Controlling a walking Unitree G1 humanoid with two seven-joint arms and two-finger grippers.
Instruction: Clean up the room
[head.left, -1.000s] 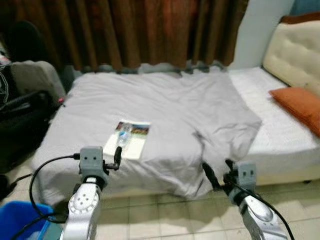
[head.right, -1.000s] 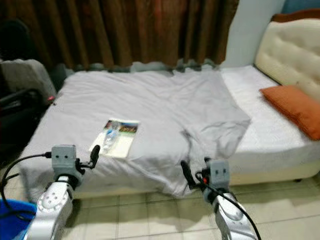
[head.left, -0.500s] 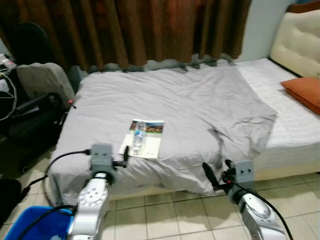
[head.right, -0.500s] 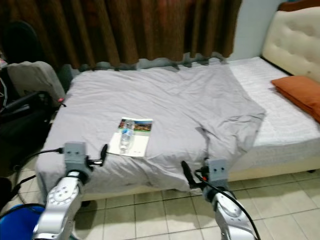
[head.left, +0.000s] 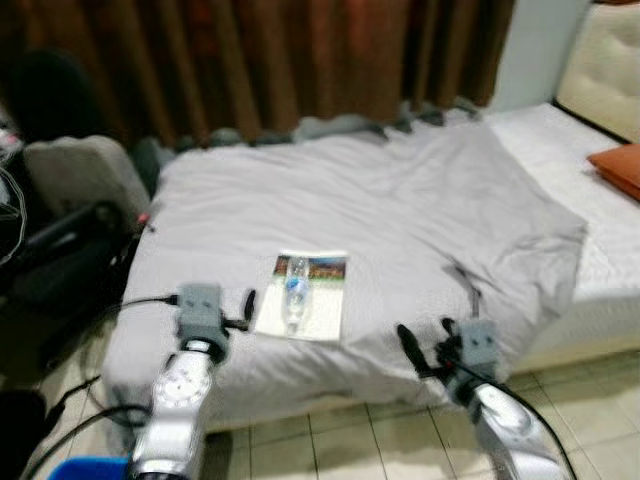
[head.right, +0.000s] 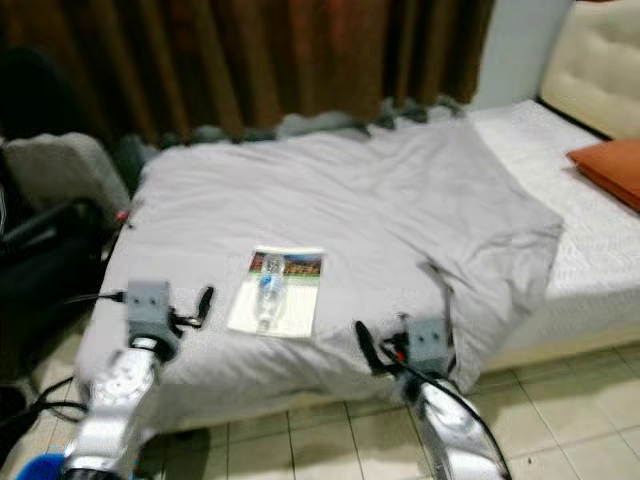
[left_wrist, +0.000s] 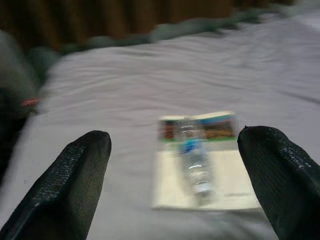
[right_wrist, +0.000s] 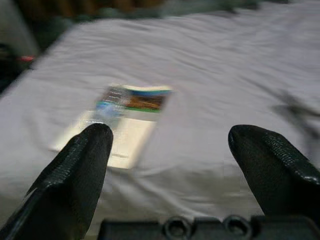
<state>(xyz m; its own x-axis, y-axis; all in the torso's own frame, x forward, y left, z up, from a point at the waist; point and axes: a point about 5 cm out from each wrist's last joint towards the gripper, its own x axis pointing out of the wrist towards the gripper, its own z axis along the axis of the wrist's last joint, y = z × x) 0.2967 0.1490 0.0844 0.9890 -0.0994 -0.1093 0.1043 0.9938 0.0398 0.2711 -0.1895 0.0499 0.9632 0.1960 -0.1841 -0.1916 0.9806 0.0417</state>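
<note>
A clear plastic bottle (head.left: 295, 298) with a blue label lies on a pale booklet (head.left: 318, 318) near the front edge of the bed, on the grey sheet (head.left: 380, 210). My left gripper (head.left: 247, 306) is held up just left of the booklet, short of it. Seen from the left wrist, the gripper (left_wrist: 175, 137) is open with the bottle (left_wrist: 194, 160) framed between its fingers. My right gripper (head.left: 424, 343) hovers at the bed's front edge, right of the booklet, and is open too. The right wrist view has the booklet (right_wrist: 127, 122) ahead, blurred.
Brown curtains (head.left: 300, 60) hang behind the bed. An orange pillow (head.left: 620, 160) and a cream headboard (head.left: 605, 70) are at the right. A grey cushion (head.left: 80, 175) and dark bags (head.left: 50, 280) crowd the left side. A blue bin (head.left: 85, 468) sits on the tiled floor (head.left: 350, 440).
The camera has moved closer to the bed and turned, so the bottle and booklet sit nearer and more central. Both grippers stay open.
</note>
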